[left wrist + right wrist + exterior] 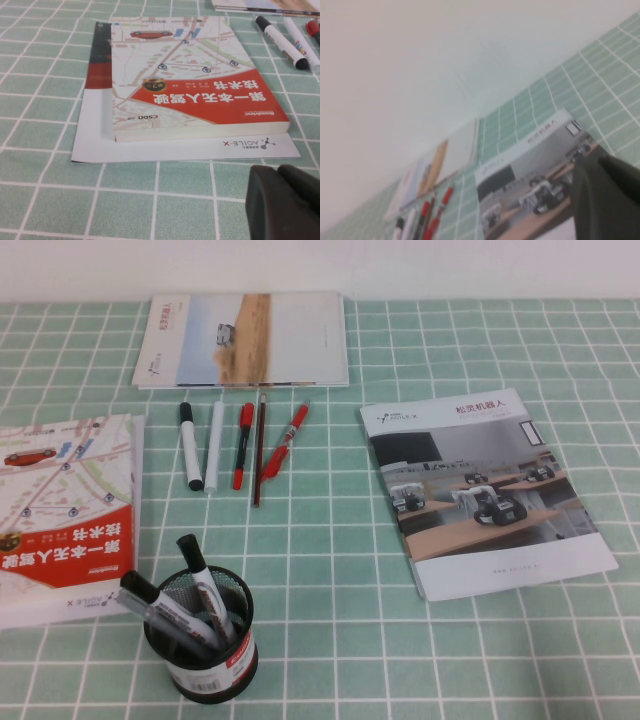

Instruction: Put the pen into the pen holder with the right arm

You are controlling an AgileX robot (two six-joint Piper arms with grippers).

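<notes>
1. High view: desk [420, 660] w/ green-and-white check cloth. The pen [285, 440] lies flat in a row of writing tools near the far middle; it is the rightmost one, slanted, just right of the thin dark pencil [259, 448]. Left of the pencil: red-capped pen [241, 445], white marker [214, 445], black-capped marker [189, 445].
2. Same view: pen holder [201, 642] stands upright at the near edge, left of centre, well apart from the pen. Two black-capped markers [180, 610] lean inside it. Red-and-white book [65, 515] lies just left of the holder; robot brochure [485, 490] lies at right; another booklet [245, 340] lies beyond the pen row. No arm or claw shows in this view.
3. Left wrist view: left claw [285, 205] shows only as a dark bulk at the frame corner, over bare cloth near the book [195, 80], which lies on a white AgileX sheet [200, 149]. Spread or pressed together: cannot tell. Markers [282, 42] at the frame's edge.
4. Right wrist view: right claw [607, 200] is a dark blurred mass at the frame edge, above the brochure [530, 170], camera tilted toward the wall. Its state: cannot tell; it holds nothing visible. The pen [440, 207] is seen blurred, lying on the cloth among the other pens, apart from the claw.
</notes>
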